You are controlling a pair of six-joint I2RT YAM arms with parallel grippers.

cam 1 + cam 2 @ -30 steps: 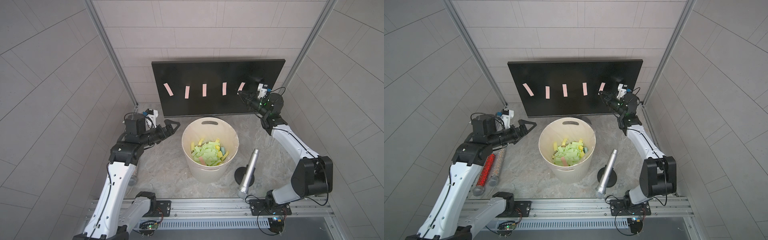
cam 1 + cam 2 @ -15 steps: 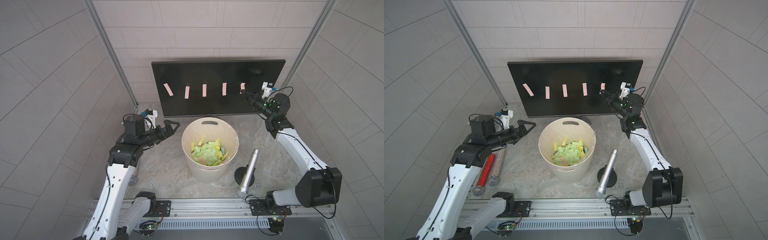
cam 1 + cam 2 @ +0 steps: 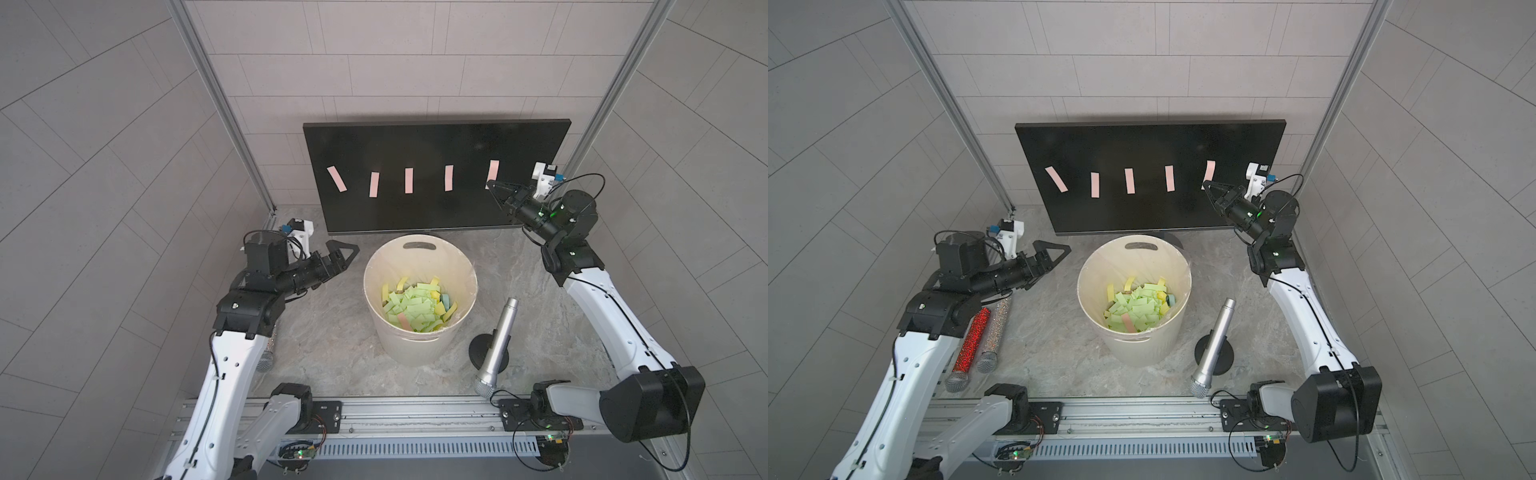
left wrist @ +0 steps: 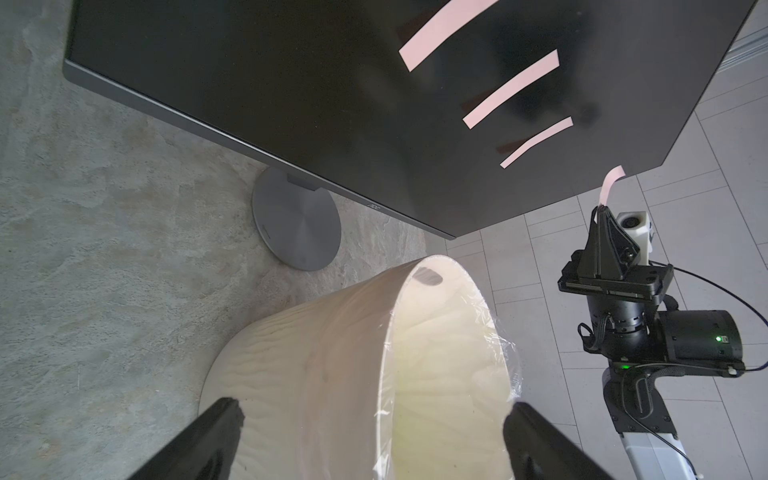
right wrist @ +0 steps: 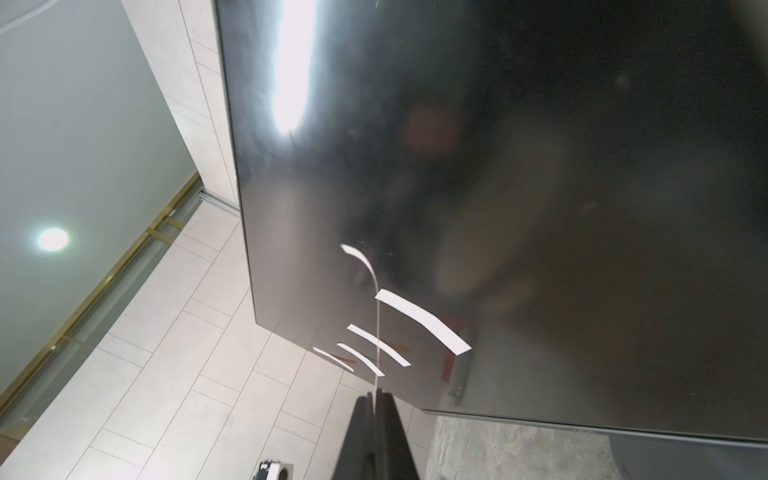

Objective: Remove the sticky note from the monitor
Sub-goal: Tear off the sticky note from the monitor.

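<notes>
Peeling is progressing: right tool (image 3: 491, 185), pinched shut on the lower end of the rightmost sticky note (image 3: 493, 168), is drawing back from the monitor (image 3: 436, 145), the whole note now off the screen; left tool (image 3: 346, 253) is idling wide open.

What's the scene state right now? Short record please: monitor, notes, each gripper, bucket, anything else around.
monitor: upright at the back, four pink notes in a row
rightmost note: lower end peeled away, top end free of the screen too
other four notes: flat on the screen
right gripper: shut on the rightmost note's lower end
left gripper: open, empty, beside the bucket
bucket: cream, mostly green and yellow notes inside
silver microphone: leaning on black stand
glitter microphones: red and silver, lying on the robot's left
</notes>
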